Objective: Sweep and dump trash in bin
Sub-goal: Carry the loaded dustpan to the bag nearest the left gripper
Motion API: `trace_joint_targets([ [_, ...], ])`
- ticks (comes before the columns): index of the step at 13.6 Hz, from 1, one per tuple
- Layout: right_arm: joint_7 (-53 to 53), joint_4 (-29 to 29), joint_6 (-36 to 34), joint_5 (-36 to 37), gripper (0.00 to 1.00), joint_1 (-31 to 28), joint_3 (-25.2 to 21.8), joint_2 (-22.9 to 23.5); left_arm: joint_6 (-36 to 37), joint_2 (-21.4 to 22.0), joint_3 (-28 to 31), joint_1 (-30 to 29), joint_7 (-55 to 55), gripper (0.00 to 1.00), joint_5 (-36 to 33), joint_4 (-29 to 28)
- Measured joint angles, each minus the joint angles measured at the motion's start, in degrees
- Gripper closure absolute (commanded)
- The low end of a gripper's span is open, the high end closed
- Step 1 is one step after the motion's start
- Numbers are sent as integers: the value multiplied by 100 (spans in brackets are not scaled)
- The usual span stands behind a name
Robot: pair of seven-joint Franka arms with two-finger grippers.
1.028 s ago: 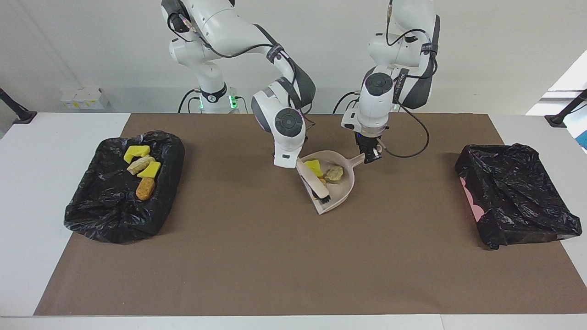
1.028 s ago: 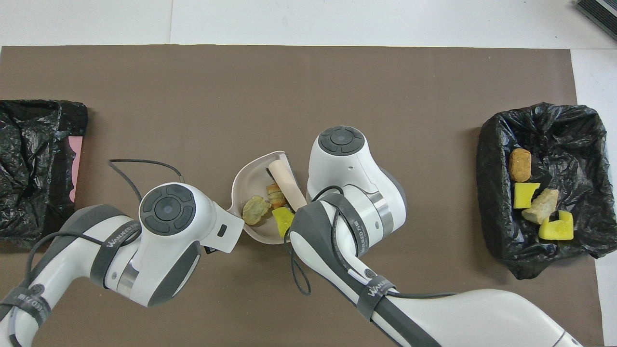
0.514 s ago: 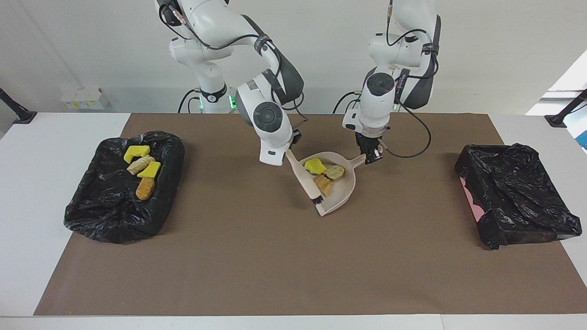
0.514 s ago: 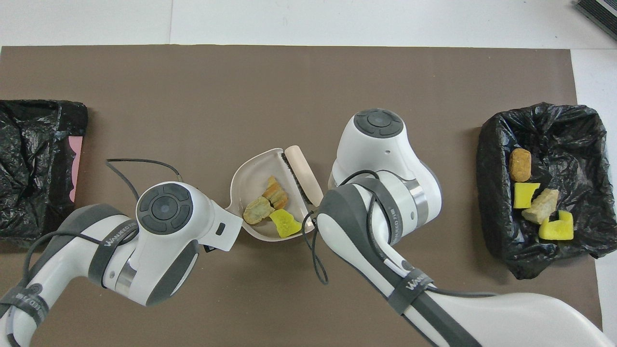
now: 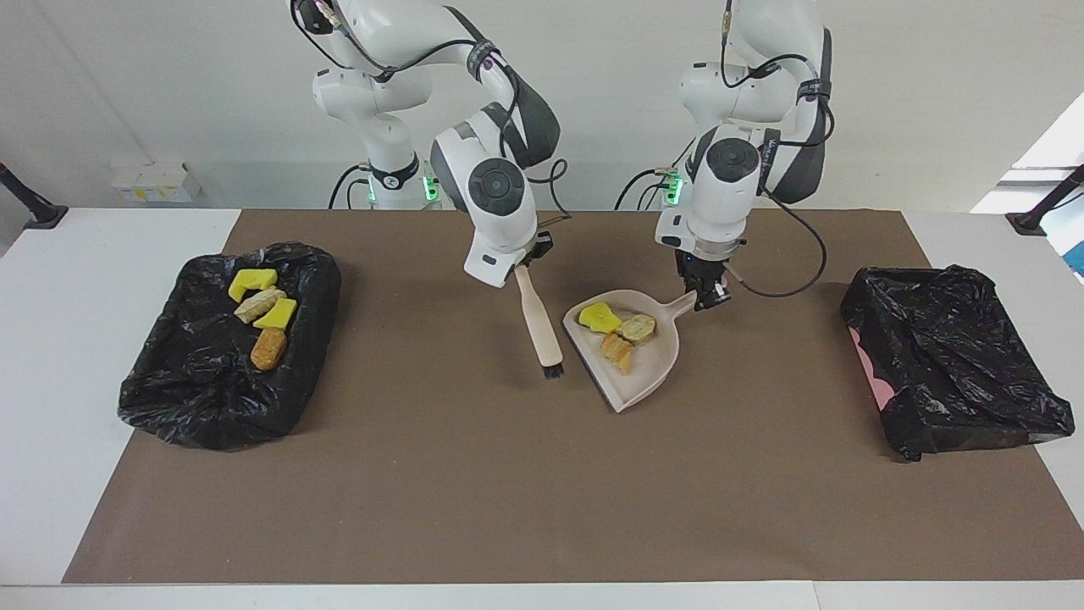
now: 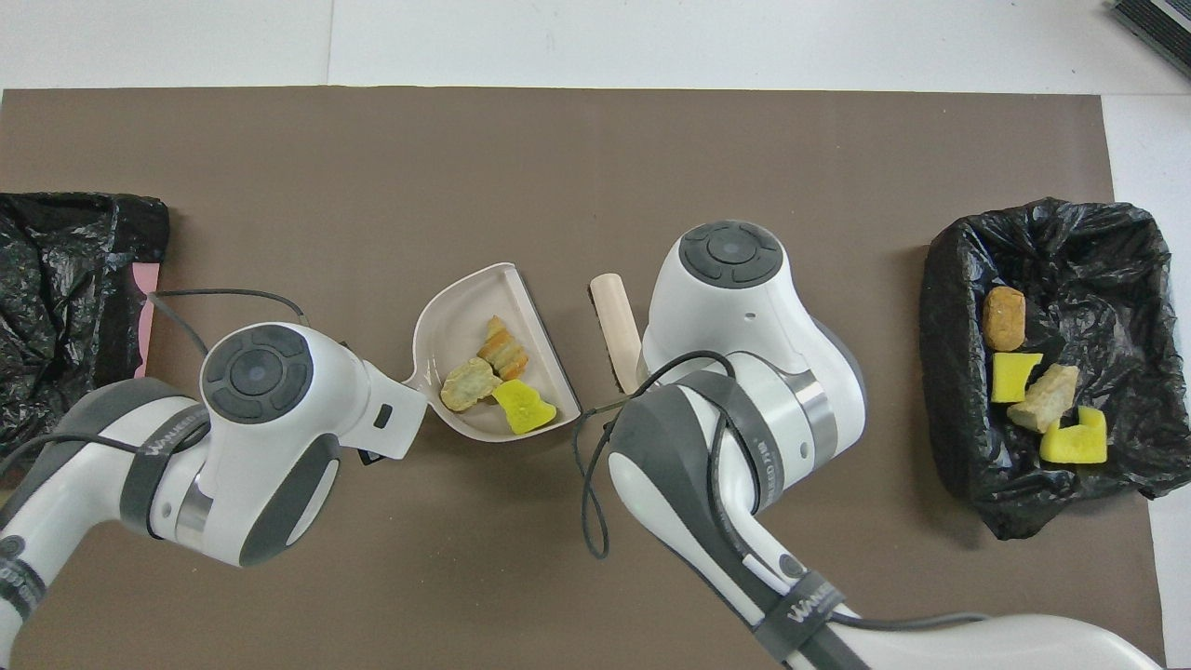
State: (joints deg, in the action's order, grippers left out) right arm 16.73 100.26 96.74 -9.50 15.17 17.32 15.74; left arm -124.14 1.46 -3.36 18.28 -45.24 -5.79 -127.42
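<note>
Our left end effector [image 5: 710,296], clamped shut on the handle of the dustpan [image 5: 654,366], should keep the pan level so its three pieces of trash [image 5: 620,332] do not slide out before we reach a bin. Our right end effector [image 5: 522,264], closed on the brush [image 5: 539,326], hangs it bristles-down beside the pan's mouth, between the pan and the bin [image 5: 195,407] holding four scraps [image 5: 269,318] at the right arm's end. The black-bagged bin [image 5: 957,356] at the left arm's end looks unobstructed.

High facing camera, steep overhead camera — same brown mat [image 5: 542,474] between.
</note>
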Motion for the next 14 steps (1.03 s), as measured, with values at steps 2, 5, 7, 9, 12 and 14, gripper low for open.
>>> trace_joint_targets([
  [2, 636, 137, 244, 2, 100, 283, 5, 3, 38, 21, 14, -319, -442, 100, -4, 186],
  [5, 1443, 243, 519, -5, 100, 778, 14, 88, 489, 119, 38, -965, -1367, 100, -9, 656],
  [7, 1950, 265, 690, -28, 100, 1166, 18, 197, 874, 184, 58, -1432, -2085, 100, -14, 974],
  [9, 2389, 271, 865, -167, 100, 1579, 22, 323, 1137, 214, 74, -1972, -2885, 100, -15, 1247],
  [12, 2665, 271, 1013, -363, 100, 1938, 22, 403, 1277, 222, 94, -2835, -3880, 100, -15, 1566],
  [14, 2795, 272, 1017, -369, 100, 2074, 22, 416, 1281, 221, 105, -3368, -4216, 100, 47, 1703],
])
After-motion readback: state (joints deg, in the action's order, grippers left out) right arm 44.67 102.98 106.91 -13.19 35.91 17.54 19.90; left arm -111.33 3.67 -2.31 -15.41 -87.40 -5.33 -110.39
